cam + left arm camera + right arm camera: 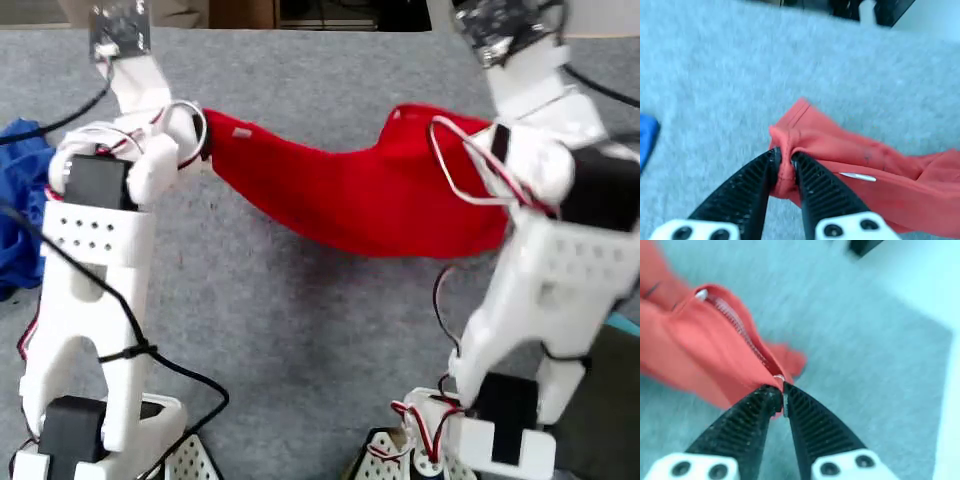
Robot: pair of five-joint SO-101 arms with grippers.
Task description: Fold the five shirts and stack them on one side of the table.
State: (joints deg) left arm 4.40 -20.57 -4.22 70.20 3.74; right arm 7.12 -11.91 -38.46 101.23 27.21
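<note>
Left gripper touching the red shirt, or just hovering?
Touching. The left wrist view shows the left gripper with its jaws pinched on a bunched edge of the red shirt.

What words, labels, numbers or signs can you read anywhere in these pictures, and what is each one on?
No text can be read.
The white tag on the red shirt: too small and blurred to read.
The left hand and right hand, each shut on the shirt's cloth: no markings visible on them.
</note>
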